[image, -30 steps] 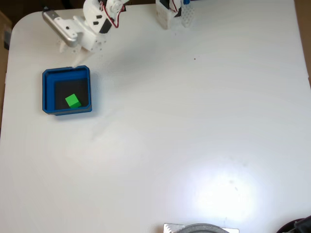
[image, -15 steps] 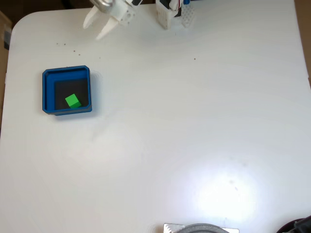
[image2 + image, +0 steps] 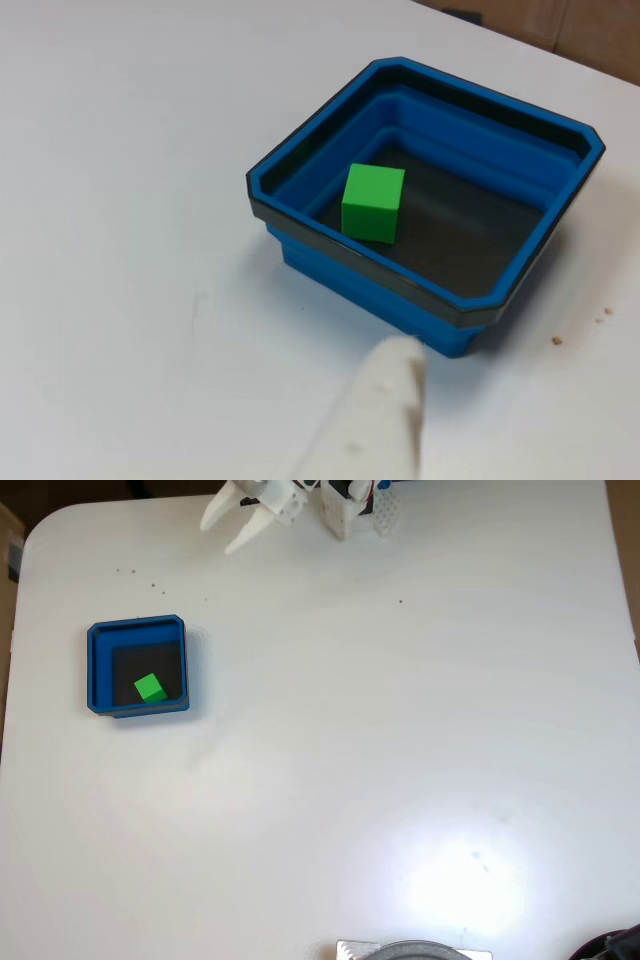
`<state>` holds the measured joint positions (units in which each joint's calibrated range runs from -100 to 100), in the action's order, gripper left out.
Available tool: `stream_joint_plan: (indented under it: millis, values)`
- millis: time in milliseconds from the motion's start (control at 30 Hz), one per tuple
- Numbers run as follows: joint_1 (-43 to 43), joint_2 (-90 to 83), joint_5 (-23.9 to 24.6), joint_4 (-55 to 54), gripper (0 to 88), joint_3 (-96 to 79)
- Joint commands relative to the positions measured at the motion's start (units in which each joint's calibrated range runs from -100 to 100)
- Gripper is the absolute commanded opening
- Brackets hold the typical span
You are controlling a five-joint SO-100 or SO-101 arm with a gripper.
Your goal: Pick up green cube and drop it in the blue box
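1. Cube [image 3: 150, 688] sits inside the box [image 3: 97, 670], on its dark floor. In the fixed view it's in the lower middle of the floor; in the other view [image 3: 373, 203] it rests flat near the box's left wall.
2. Nothing is touching the cube. It lies free.
3. Gripper [image 3: 232, 530] is at the top of the fixed view, near the arm base [image 3: 348, 508], well apart from the box.
4. Jaws stand spread, two white fingers [image 3: 216, 513] splayed with nothing between them. One white fingertip [image 3: 385, 400] shows blurred at the bottom of the other view, short of the box.
5. Judgement: pick and drop both look done, since the cube is in the box and the gripper is empty.
6. Left: nothing on the task itself; at most the arm parks at rest.
7. Table [image 3: 400, 730] shows a few small dark specks near the box; not relevant.
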<state>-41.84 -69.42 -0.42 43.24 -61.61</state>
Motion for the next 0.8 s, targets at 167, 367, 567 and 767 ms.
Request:
stream_joint_plan:
  millis: [167,367,567,767]
  values:
    - [-0.07,-8.42,-0.15,-0.80,10.0,-7.24]
    - [-0.14,-14.77,-0.15,-0.80,8.0,-12.72]
    - [0.09,-20.88,-0.20,-0.80,8.0,-19.27]
    - [0.09,-24.97,-0.20,-0.88,2.3,-24.92]
